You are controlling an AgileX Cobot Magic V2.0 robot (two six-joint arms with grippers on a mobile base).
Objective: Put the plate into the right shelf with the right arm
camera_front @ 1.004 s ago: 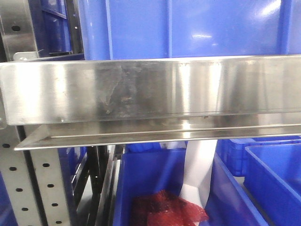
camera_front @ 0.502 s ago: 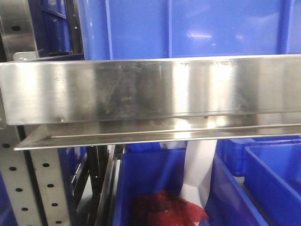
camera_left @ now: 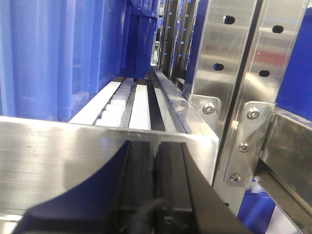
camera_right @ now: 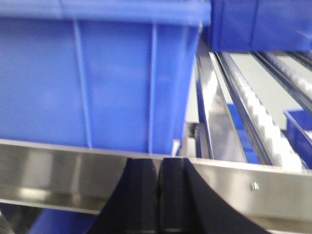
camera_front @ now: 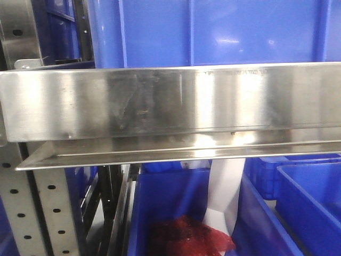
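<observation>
- Brushed steel fills the front view: the right shelf runs as a broad, shiny band across the middle of the frame, a perforated grey upright standing at the lower left.
- Above the band, a large blue bin takes up the top of the frame; its contents are hidden.
- Below it, at the lower centre, a second blue bin holds a crumpled red mesh bag, with a white strip hanging down into it from under the shelf edge.
- Further blue bins sit at the lower right; what they hold cannot be seen.
- Left wrist view: the left gripper at the bottom centre, its black jaws pressed together with nothing between them, in front of the shelf's steel edge, near a bolted upright at the right.
- Right wrist view, blurred: the right gripper at the bottom centre, jaws likewise closed on nothing, facing the steel edge below a blue bin.
- The plate appears in none of the three views.
</observation>
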